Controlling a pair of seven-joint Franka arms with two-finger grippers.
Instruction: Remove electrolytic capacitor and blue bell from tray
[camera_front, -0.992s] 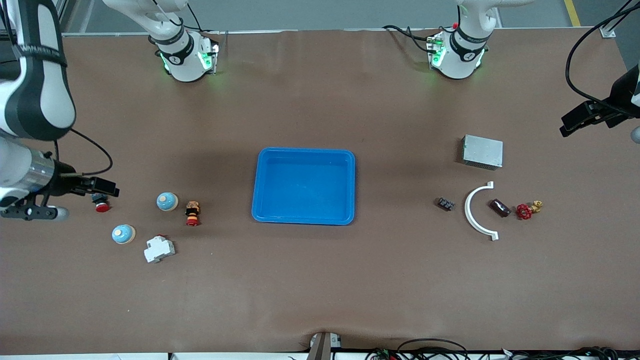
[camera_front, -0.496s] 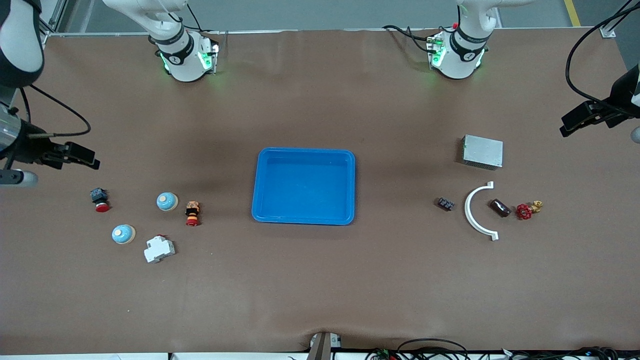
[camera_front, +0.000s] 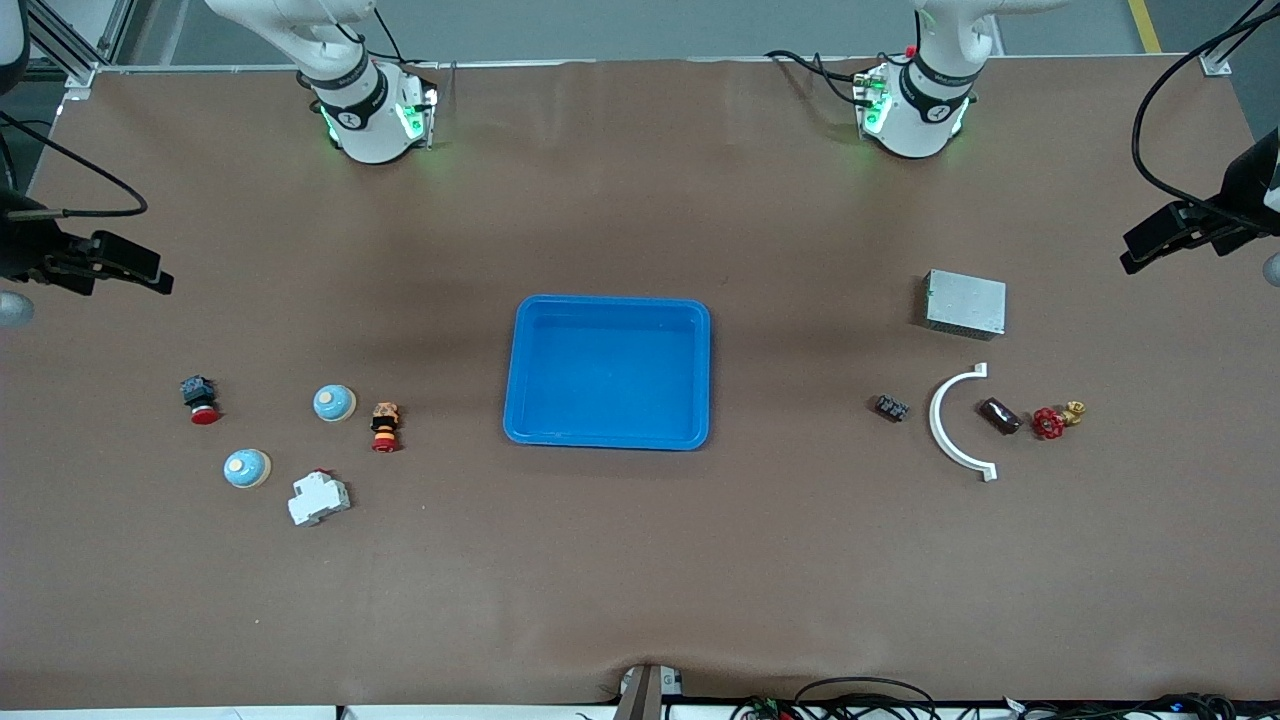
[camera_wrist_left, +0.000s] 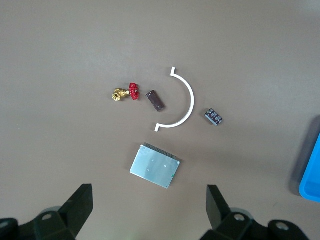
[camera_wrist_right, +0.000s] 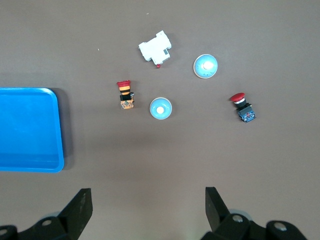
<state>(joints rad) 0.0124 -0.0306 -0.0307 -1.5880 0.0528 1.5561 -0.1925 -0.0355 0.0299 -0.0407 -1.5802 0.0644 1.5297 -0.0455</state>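
The capacitor (camera_front: 999, 415), a small dark brown cylinder, lies inside the curve of a white arc (camera_front: 945, 420) toward the left arm's end of the table. Two pale blue dome bells (camera_front: 334, 403) (camera_front: 247, 468) sit toward the right arm's end. The blue tray (camera_front: 610, 441) stands mid-table with nothing in it. My left gripper (camera_wrist_left: 149, 199) hangs open high above the table beside a metal box (camera_wrist_left: 155, 165), with the capacitor (camera_wrist_left: 155, 100) well clear of it. My right gripper (camera_wrist_right: 147, 199) also hangs open and high, and both bells (camera_wrist_right: 161, 108) (camera_wrist_right: 206, 66) lie apart from it.
Around the capacitor lie a red-handled brass valve (camera_front: 1055, 419) and a small black terminal block (camera_front: 891, 407). Near the bells are a red push button (camera_front: 199, 398), an orange-and-black switch (camera_front: 385, 425) and a white breaker (camera_front: 318, 498).
My right arm has risen and drawn back from over the red push button toward its end of the table. The left arm has not moved.
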